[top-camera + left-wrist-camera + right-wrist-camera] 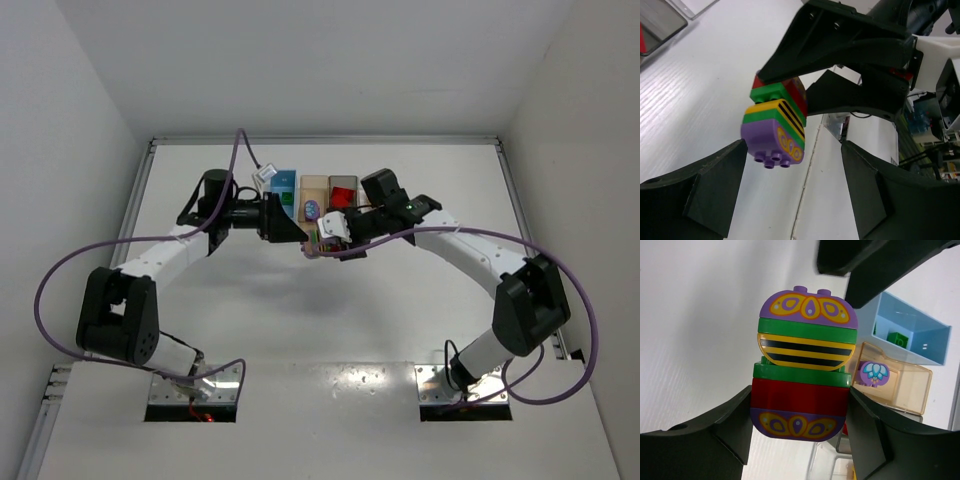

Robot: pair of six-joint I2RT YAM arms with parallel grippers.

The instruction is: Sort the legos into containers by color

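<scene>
Here the right jaws pinch one six-brick clump (805, 365) over the counter (700, 315), left jaws spread about its purple end. One green brick (897, 338) lies in the blue bin (912, 327), one purple brick (875, 372) in the tan bin (905, 390).

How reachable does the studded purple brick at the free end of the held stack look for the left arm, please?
Probably yes: the left gripper stands open facing the studded purple brick, which sticks out clear of the right gripper clamped on the red brick. Nothing shows between them.
</scene>
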